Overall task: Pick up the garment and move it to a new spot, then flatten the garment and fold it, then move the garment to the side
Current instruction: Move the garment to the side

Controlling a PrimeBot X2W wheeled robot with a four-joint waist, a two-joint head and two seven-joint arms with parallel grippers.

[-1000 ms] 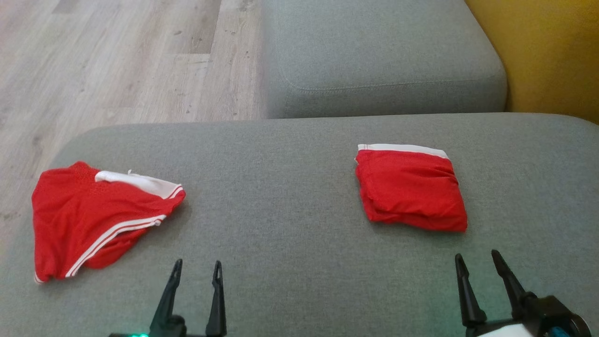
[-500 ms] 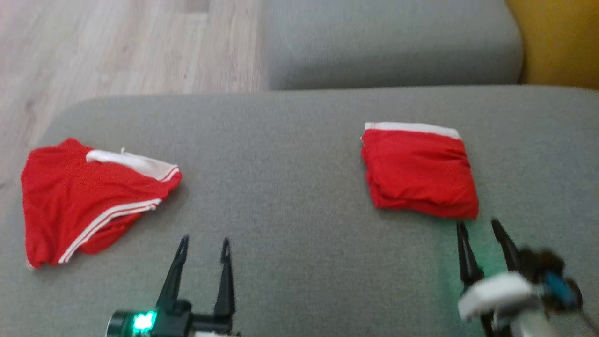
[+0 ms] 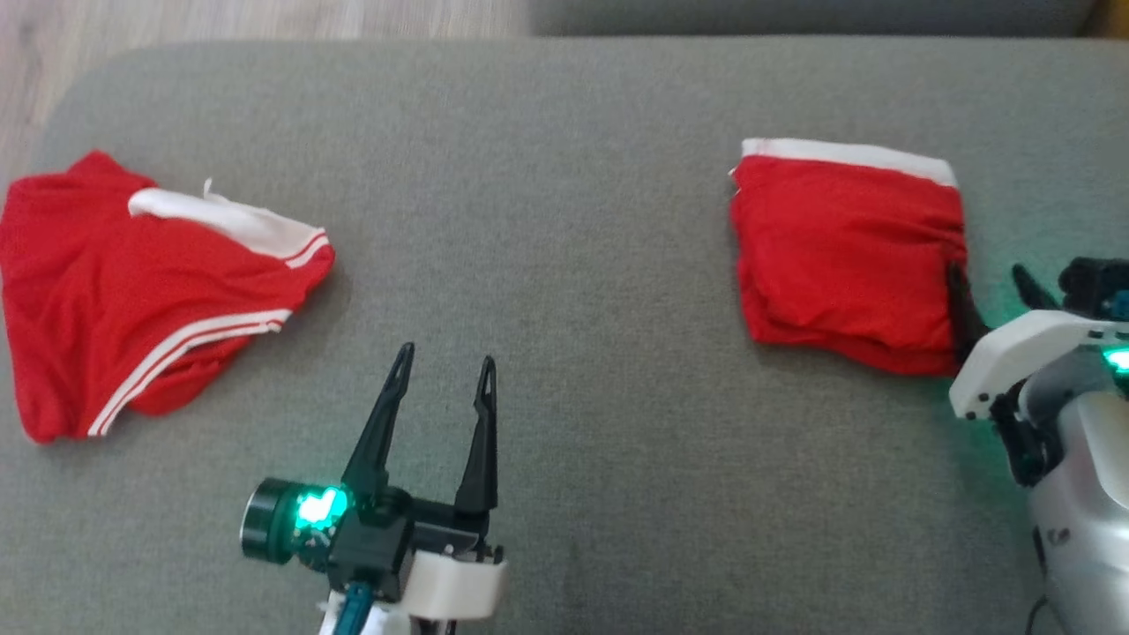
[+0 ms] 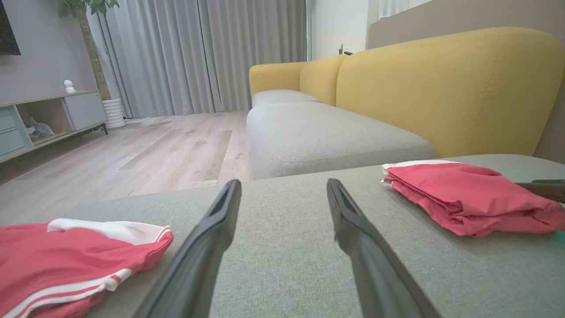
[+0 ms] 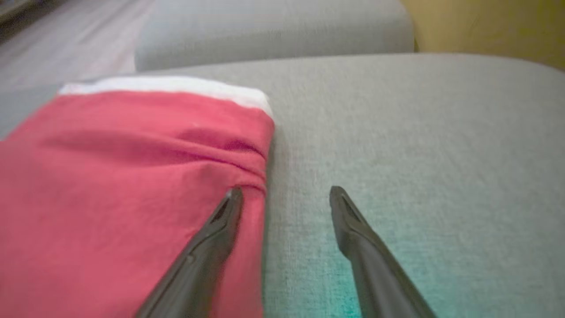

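At centre right of the head view, our folded red cloth garment with a white band (image 3: 842, 247) lies on the grey fabric cushion (image 3: 564, 176). Our right gripper (image 3: 988, 282), fingers parted, sits at its right edge. Our left gripper (image 3: 445, 357) gapes at lower centre. Crumpled red white-striped shorts (image 3: 132, 291) lie far left.

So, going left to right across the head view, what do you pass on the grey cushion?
Loose red shorts → left end effector → folded red shorts → right end effector, at the folded pair's right edge.
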